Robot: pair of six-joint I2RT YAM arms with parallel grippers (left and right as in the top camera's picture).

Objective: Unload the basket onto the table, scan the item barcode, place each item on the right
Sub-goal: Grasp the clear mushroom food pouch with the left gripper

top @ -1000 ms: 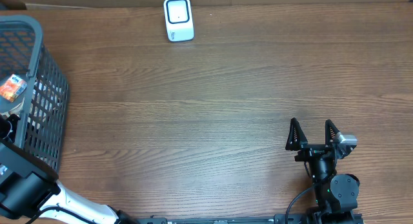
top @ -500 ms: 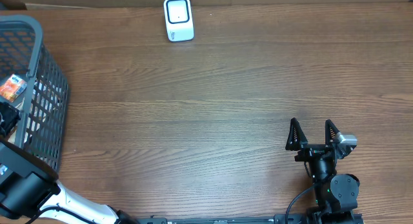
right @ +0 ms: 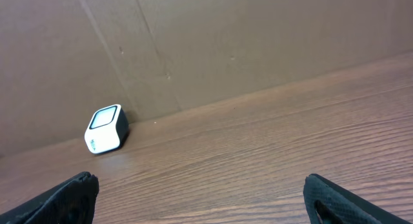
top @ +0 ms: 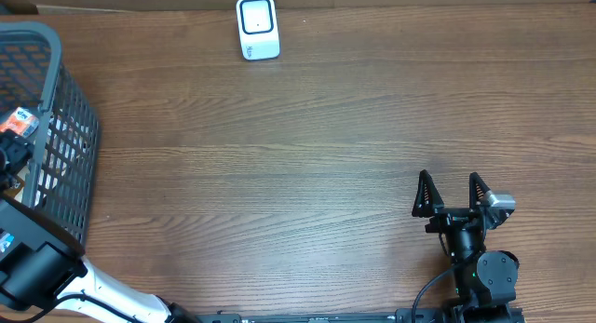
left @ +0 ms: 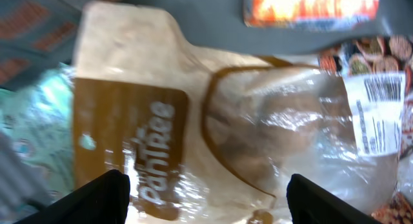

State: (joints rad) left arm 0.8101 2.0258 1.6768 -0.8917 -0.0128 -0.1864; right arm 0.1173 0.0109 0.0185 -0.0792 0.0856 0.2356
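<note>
A crinkly beige and clear bag (left: 213, 121) printed "PanTree" fills the left wrist view, with a white barcode label (left: 381, 114) at its right end. My left gripper (left: 206, 201) hangs just above it, open, with one finger (left: 97, 199) on each side and not touching it that I can see. From overhead the left gripper (top: 13, 155) is inside the grey wire basket (top: 56, 146). The white scanner (top: 257, 27) stands at the table's far edge and also shows as a white scanner (right: 106, 129) in the right wrist view. My right gripper (top: 453, 195) rests open and empty near the front right.
An orange packet (top: 17, 123) lies in the basket beyond the bag, seen as an orange packet (left: 310, 6) in the left wrist view. A teal wrapper (left: 32, 127) lies left of the bag. A brown cardboard wall (right: 193, 50) backs the table.
The left gripper has moved farther back inside the basket, toward the orange packet. The right arm has not moved.
</note>
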